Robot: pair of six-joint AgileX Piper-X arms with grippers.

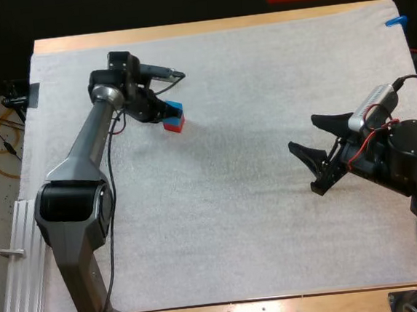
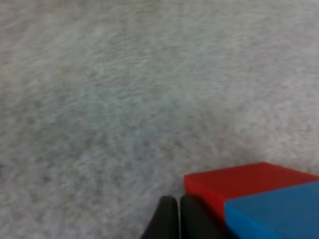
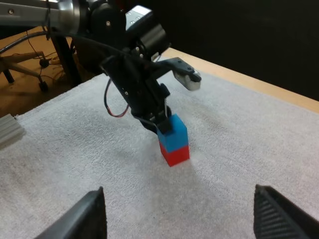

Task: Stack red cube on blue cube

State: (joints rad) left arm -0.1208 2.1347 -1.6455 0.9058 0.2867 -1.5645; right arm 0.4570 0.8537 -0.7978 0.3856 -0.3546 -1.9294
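The white mat (image 1: 258, 217) lies bare on every side of the cubes, with a broad stretch between them and the right gripper (image 1: 301, 133), which is well apart with its fingers spread. The left gripper (image 2: 172, 216) is clenched on nothing, fingertips touching, just beside the stack. The blue cube (image 3: 174, 130) sits on the red cube (image 3: 175, 154), toward the mat's far left.
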